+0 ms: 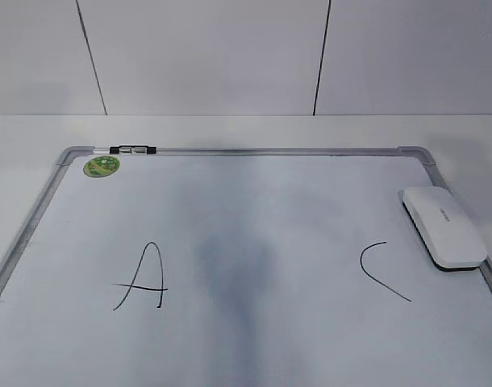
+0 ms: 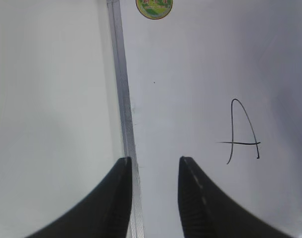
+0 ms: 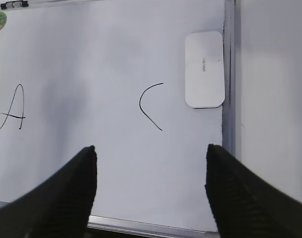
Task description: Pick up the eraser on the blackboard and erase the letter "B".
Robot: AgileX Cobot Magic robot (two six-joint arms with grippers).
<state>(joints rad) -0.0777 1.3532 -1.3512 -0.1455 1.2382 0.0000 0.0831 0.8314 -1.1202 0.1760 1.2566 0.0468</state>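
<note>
Two letters show on the blackboard, an "A" at left and a "C" at right; between them is only a grey smudge, no "B". The eraser lies flat at the right frame. The right tool gapes wide, empty; the left tool is narrower, empty. Any pickup should pinch the eraser's long sides squarely.

Both arms sit out of the exterior view — only the wrist cameras show them. The left gripper hangs with its dark fingers a narrow gap apart, holding nothing; the right gripper hangs spread wide — likewise empty.
</note>
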